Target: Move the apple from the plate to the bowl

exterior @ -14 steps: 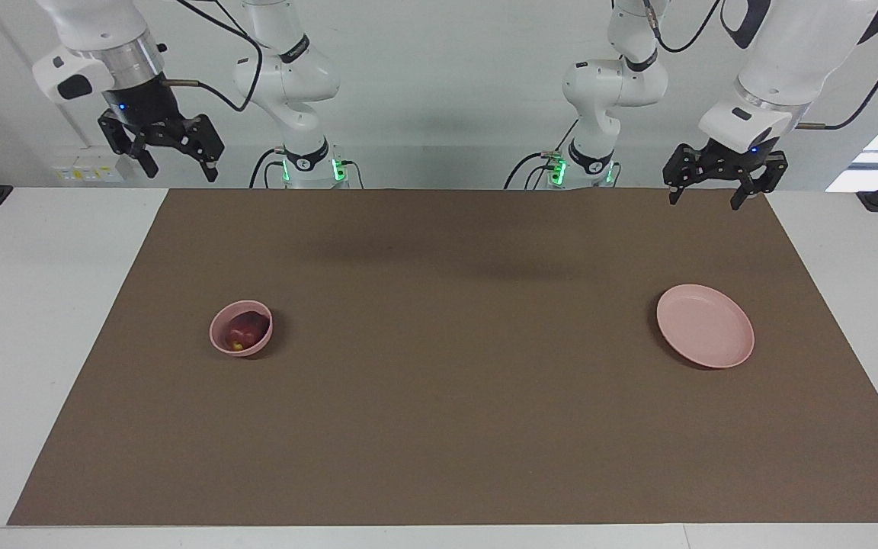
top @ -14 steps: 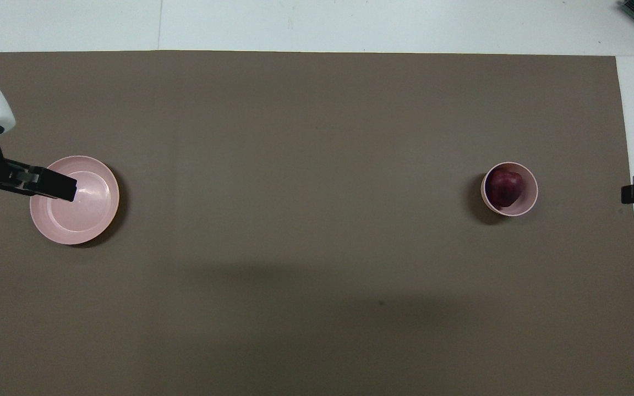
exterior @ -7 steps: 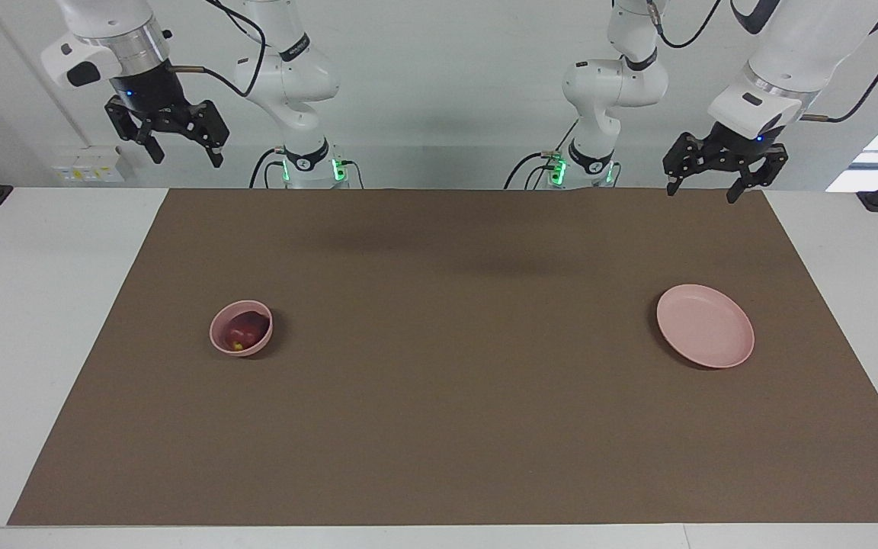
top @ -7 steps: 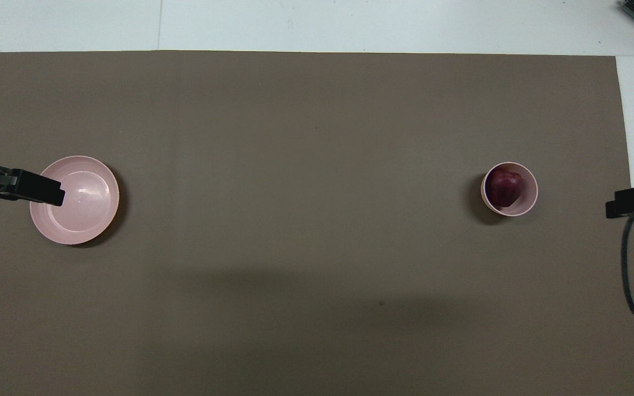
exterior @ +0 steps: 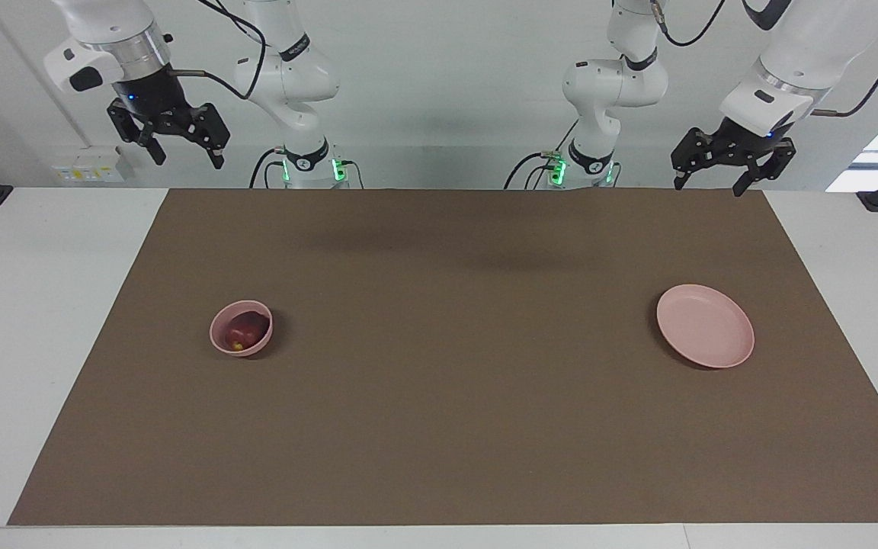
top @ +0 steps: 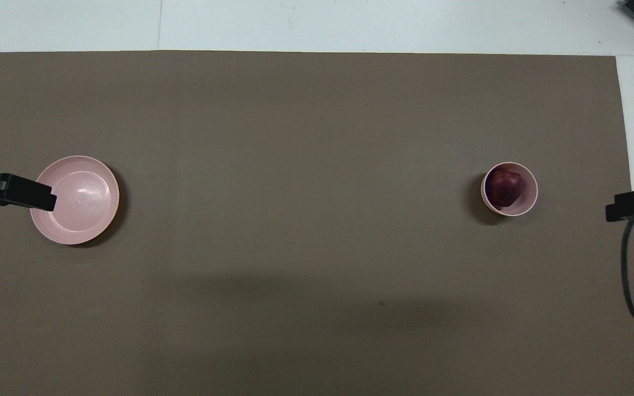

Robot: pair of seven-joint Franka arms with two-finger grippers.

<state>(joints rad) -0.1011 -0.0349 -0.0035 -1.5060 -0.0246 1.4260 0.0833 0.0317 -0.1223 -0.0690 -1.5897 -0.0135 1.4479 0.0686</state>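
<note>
The dark red apple [exterior: 243,333] [top: 504,187] lies inside the small pink bowl [exterior: 259,345] [top: 527,201] toward the right arm's end of the brown mat. Toward the left arm's end sits the flat pink plate [exterior: 705,325] [top: 83,203] with nothing on it. My right gripper [exterior: 186,156] hangs open and empty, high over the right arm's end of the table. Raised over the left arm's end of the mat, my left gripper [exterior: 709,185] is also open and empty. In the overhead view only one dark finger [top: 20,192] of the left gripper overlaps the plate's rim, and one finger [top: 633,203] of the right shows at the edge.
The brown mat [exterior: 454,396] covers most of the white table [exterior: 43,305]. A black cable [top: 628,275] loops down at the right arm's end. The two arm bases [exterior: 309,164] stand at the robots' edge of the table.
The left gripper has risen slightly and the right has sunk a little. In the overhead view the left finger has slid a little towards the plate's outer rim. Apple, bowl and plate have not moved.
</note>
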